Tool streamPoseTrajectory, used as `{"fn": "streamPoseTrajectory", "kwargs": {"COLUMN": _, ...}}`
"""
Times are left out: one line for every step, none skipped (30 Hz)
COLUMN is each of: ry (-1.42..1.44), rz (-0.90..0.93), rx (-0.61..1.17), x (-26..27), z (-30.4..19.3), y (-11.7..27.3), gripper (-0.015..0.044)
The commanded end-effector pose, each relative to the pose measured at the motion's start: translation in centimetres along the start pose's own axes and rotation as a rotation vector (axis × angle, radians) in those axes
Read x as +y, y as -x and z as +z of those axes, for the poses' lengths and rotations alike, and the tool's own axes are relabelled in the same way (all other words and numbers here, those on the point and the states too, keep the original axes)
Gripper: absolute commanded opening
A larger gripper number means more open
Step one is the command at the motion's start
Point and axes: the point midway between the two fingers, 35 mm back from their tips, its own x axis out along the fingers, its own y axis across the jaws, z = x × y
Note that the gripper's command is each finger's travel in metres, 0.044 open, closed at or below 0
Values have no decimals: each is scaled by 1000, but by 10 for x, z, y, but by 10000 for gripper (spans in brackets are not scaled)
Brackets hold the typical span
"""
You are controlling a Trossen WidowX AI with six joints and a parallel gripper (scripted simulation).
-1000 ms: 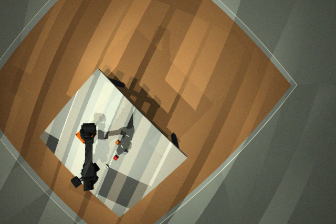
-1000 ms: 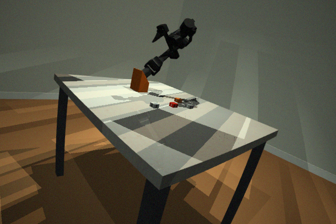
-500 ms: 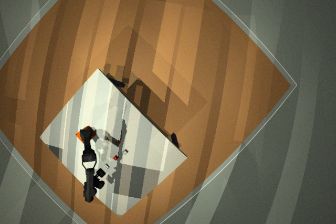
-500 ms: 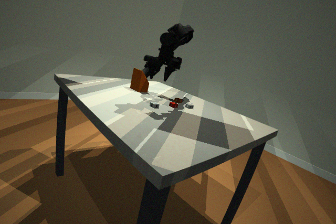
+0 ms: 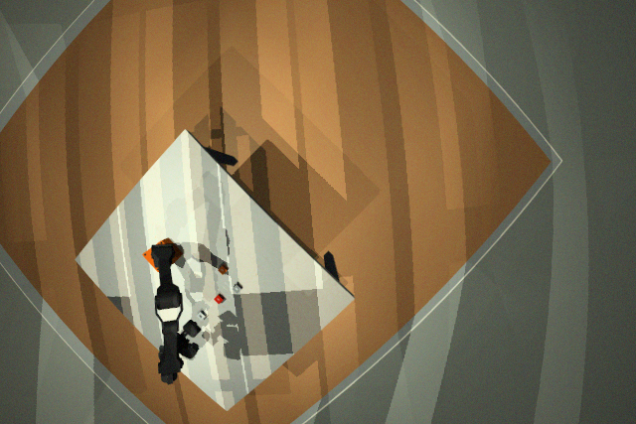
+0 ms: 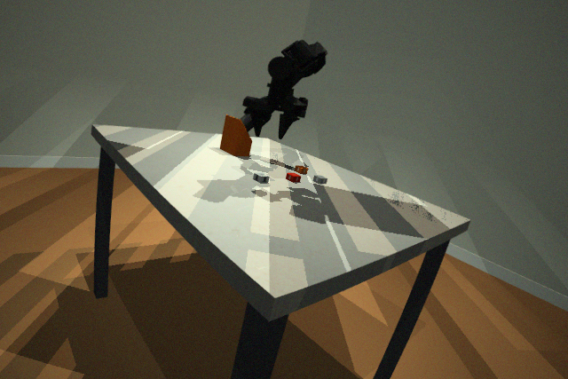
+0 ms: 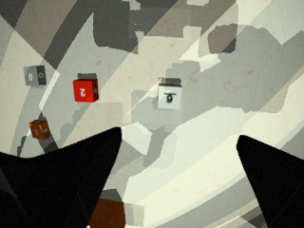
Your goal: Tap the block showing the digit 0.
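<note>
A grey block shows what looks like a 0, at the far left of the wrist view. A red block shows a 2. A white block shows a digit with a bar beside it, a 6 or a 9. An orange-brown block has a digit too dim to read. My gripper is open and empty, high above the table, nearest the white block and farther from the grey one.
The red block stands between the white and grey blocks. The orange arm mount stands on the pale table. Striped shadows cross the table top.
</note>
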Motion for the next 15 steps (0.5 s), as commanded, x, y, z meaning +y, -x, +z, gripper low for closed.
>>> {"fn": "streamPoseTrajectory", "kwargs": {"ry": 1, "rz": 7, "rx": -1, "x": 0, "z": 0, "y": -1, "gripper": 400}}
{"fn": "streamPoseTrajectory", "kwargs": {"ry": 1, "rz": 7, "rx": -1, "x": 0, "z": 0, "y": -1, "gripper": 400}}
{"fn": "streamPoseTrajectory", "kwargs": {"ry": 1, "rz": 7, "rx": -1, "x": 0, "z": 0, "y": -1, "gripper": 400}}
{"fn": "streamPoseTrajectory", "kwargs": {"ry": 1, "rz": 7, "rx": -1, "x": 0, "z": 0, "y": -1, "gripper": 400}}
{"fn": "streamPoseTrajectory", "kwargs": {"ry": 1, "rz": 7, "rx": -1, "x": 0, "z": 0, "y": -1, "gripper": 400}}
{"fn": "streamPoseTrajectory", "kwargs": {"ry": 1, "rz": 7, "rx": -1, "x": 0, "z": 0, "y": -1, "gripper": 400}}
{"fn": "streamPoseTrajectory", "kwargs": {"ry": 0, "rz": 7, "rx": 0, "x": 3, "z": 0, "y": -1, "gripper": 400}}
{"fn": "streamPoseTrajectory", "kwargs": {"ry": 0, "rz": 5, "rx": 0, "x": 10, "z": 2, "y": 0, "gripper": 400}}
{"fn": "streamPoseTrajectory", "kwargs": {"ry": -1, "rz": 2, "rx": 2, "x": 22, "z": 3, "y": 1, "gripper": 400}}
{"fn": "streamPoseTrajectory", "kwargs": {"ry": -2, "rz": -1, "rx": 4, "x": 37, "z": 4, "y": 1, "gripper": 400}}
{"fn": "streamPoseTrajectory", "kwargs": {"ry": -3, "rz": -4, "rx": 5, "x": 52, "z": 5, "y": 2, "gripper": 400}}
{"fn": "streamPoseTrajectory", "kwargs": {"ry": -4, "rz": -6, "rx": 6, "x": 67, "z": 5, "y": 2, "gripper": 400}}
{"fn": "streamPoseTrajectory", "kwargs": {"ry": -4, "rz": -4, "rx": 6, "x": 83, "z": 4, "y": 2, "gripper": 400}}
{"fn": "streamPoseTrajectory", "kwargs": {"ry": -3, "rz": 1, "rx": 5, "x": 99, "z": 4, "y": 1, "gripper": 400}}
{"fn": "streamPoseTrajectory", "kwargs": {"ry": -2, "rz": 8, "rx": 3, "x": 111, "z": 3, "y": 0, "gripper": 400}}
